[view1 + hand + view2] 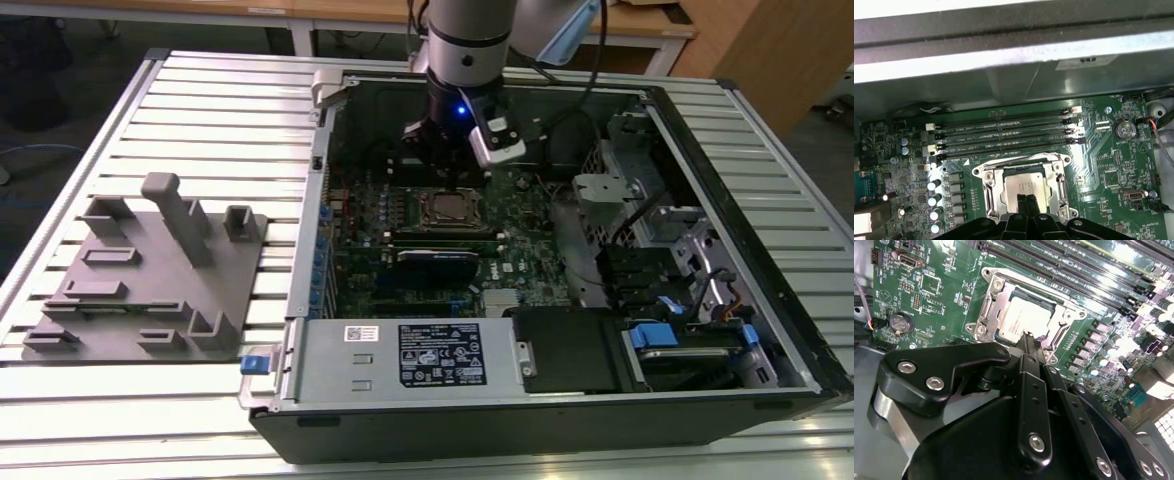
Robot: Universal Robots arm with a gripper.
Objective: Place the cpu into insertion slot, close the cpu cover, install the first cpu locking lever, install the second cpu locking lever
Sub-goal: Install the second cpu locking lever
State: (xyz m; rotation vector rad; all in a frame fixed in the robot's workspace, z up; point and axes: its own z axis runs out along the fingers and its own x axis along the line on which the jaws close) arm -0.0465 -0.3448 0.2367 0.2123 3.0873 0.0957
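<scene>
Already the dull silver cpu [1023, 320] lies framed inside the insertion slot [988, 302]; end effector [1030, 342] fingers pressed together, empty.

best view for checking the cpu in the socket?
Second wrist view: the cpu sits close and large in the insertion slot, with most of its top showing. The first wrist view has it partly behind the gripper. The exterior view shows it small.

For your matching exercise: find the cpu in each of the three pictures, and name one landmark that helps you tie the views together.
Exterior view: the cpu sits in the insertion slot on the green motherboard, just below the gripper.
Second wrist view: the cpu lies inside the silver frame, beyond the gripper's fingertips.
First wrist view: the cpu lies just beyond the fingertips.
Shared landmark: the coin battery, in both wrist views.
</scene>
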